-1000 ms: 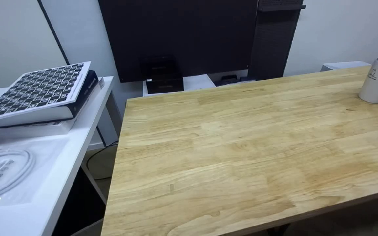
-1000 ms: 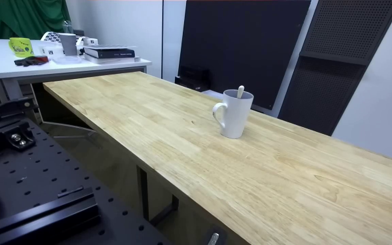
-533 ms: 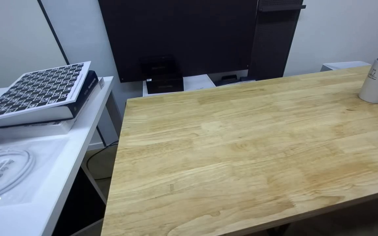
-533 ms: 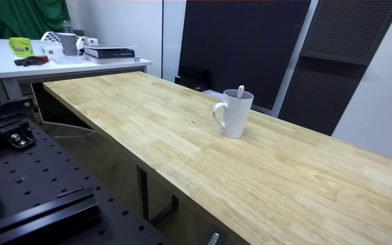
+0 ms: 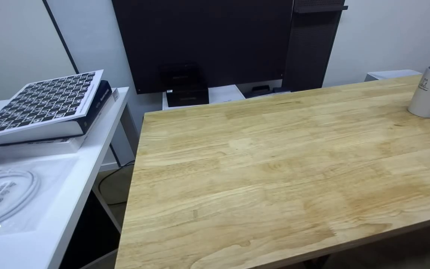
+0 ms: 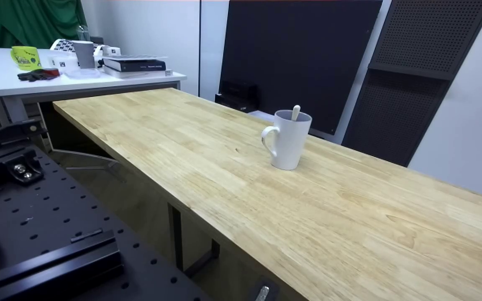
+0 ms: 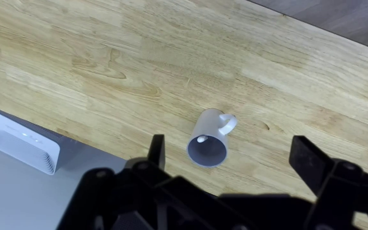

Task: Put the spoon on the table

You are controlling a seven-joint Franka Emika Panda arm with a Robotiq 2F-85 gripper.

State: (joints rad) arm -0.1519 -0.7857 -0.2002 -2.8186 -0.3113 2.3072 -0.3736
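Observation:
The spoon (image 6: pixel 296 113) stands in a white mug (image 6: pixel 288 144); only the end of its pale handle shows above the rim. The mug stands upright on the light wooden table (image 6: pixel 207 167). In the wrist view the spoon's tip (image 7: pixel 202 139) shows inside the rim of the mug (image 7: pixel 203 123). My gripper (image 7: pixel 228 142) is open and empty, its fingers wide apart high above the table, with the mug seen between them, nearer the left finger. The mug also shows at the right edge of an exterior view (image 5: pixel 429 93), where the spoon is hidden. The gripper is outside both exterior views.
A white desk (image 5: pixel 99 149) with stacked books (image 5: pixel 47 104) stands beside the table's end. A white box-like device (image 7: pixel 26 140) is beyond the table's edge in the wrist view. A black perforated platform (image 6: pixel 78 200) runs along the table's near side.

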